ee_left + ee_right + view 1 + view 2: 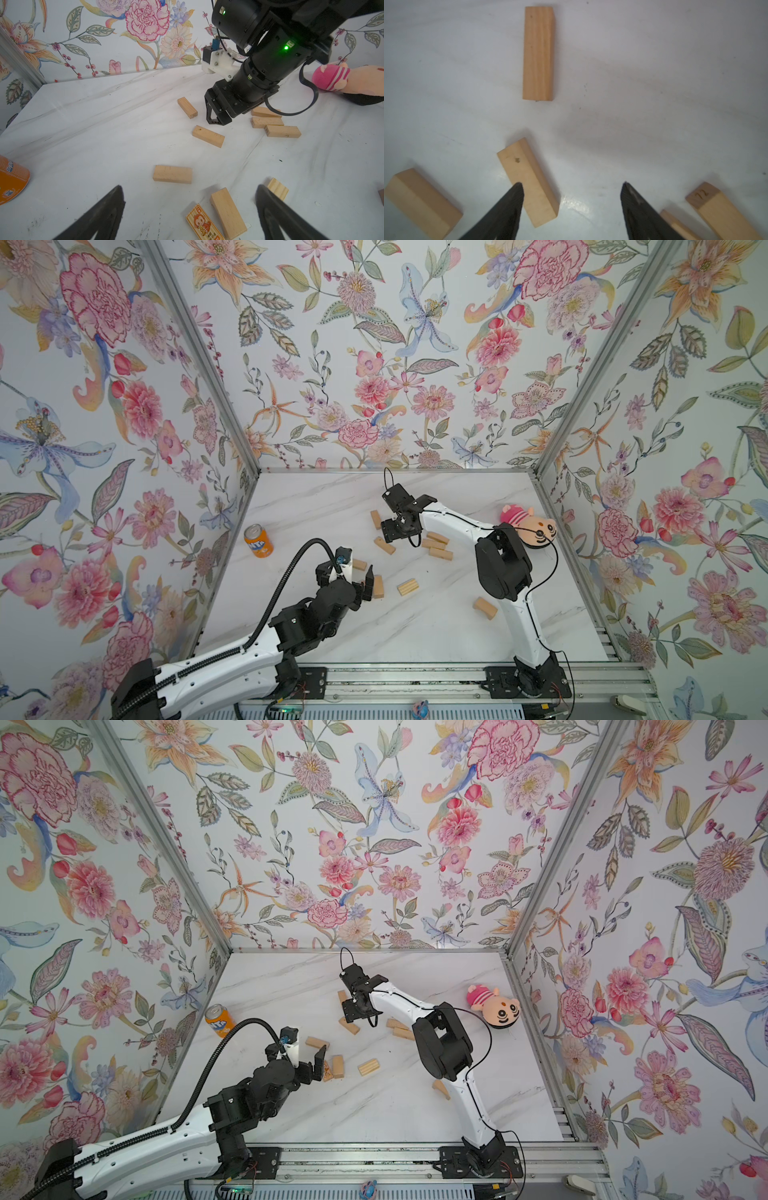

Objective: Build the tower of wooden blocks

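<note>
Across white marble-look table (415, 635), wood blocks (172, 174) lie scattered, smooth pale bricks. I read "72" on stamped block (702, 194). Monkey-print block (204, 224) is orange, with Chinese characters. Ridged block (407, 587) and curved block (485, 608) lie nearer me. Left gripper (189, 187) spread wide, empty. Right gripper (572, 183) parted, gripping nothing. Orange can (258, 541) far left, "NTA" legible.

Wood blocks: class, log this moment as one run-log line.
stacked: none | wood blocks: scattered on table | left gripper: open, empty | right gripper: open, empty, over blocks
</note>
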You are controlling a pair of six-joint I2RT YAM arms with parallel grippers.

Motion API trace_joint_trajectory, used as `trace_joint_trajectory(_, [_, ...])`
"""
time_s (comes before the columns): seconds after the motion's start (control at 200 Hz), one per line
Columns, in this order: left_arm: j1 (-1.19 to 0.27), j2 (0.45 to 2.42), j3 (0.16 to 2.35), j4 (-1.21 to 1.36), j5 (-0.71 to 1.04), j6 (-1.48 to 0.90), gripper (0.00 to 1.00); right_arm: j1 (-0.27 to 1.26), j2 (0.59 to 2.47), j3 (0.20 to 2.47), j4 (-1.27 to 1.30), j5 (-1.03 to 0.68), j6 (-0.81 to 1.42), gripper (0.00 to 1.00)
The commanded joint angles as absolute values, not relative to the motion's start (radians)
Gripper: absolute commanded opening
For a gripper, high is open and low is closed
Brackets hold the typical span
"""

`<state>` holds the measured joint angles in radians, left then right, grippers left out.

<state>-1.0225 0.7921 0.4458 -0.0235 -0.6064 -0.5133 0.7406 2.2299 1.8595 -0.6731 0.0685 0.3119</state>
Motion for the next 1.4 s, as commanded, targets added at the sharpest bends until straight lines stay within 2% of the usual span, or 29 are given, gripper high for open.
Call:
trace_joint_trajectory(0.0, [-1.035,0.758,0.426,-0.047,-0.608,-0.521,0.99,0.796,2.205,1.854,-0.693,0.064,0.330,0.68])
trace_joint_trajectory(0.06, [-1.035,0.739,0.422,-0.058,-0.610,-0.527,0.99,0.805,2.222,1.869,-0.695,0.064,0.317,0.65])
trace_joint_trajectory(0.34, [-1.034,0.659,0.396,-0.092,-0.609,-0.562,0.99,0.808,2.311,1.934,-0.712,0.086,0.291,0.63])
trace_joint_trajectory(0.47, [-1.036,0.661,0.401,-0.094,-0.611,-0.558,0.99,0.803,2.358,1.961,-0.730,0.093,0.279,0.50])
trace_joint_trajectory(0.691, [-1.036,0.706,0.420,-0.094,-0.612,-0.546,0.99,0.787,2.376,1.957,-0.730,0.072,0.268,0.42])
trace_joint_trajectory(0.836, [-1.034,0.729,0.429,-0.074,-0.606,-0.542,0.99,0.767,2.349,1.919,-0.731,0.081,0.252,0.26])
trace_joint_trajectory(1.151, [-1.035,0.783,0.459,-0.046,-0.588,-0.534,0.99,0.664,2.278,1.820,-0.729,0.071,0.306,0.22])
trace_joint_trajectory(1.281, [-1.035,0.805,0.476,-0.044,-0.577,-0.537,0.99,0.663,2.276,1.821,-0.727,0.050,0.338,0.22])
trace_joint_trajectory(1.396, [-1.036,0.809,0.485,-0.046,-0.568,-0.542,0.99,0.663,2.286,1.822,-0.724,0.029,0.375,0.19])
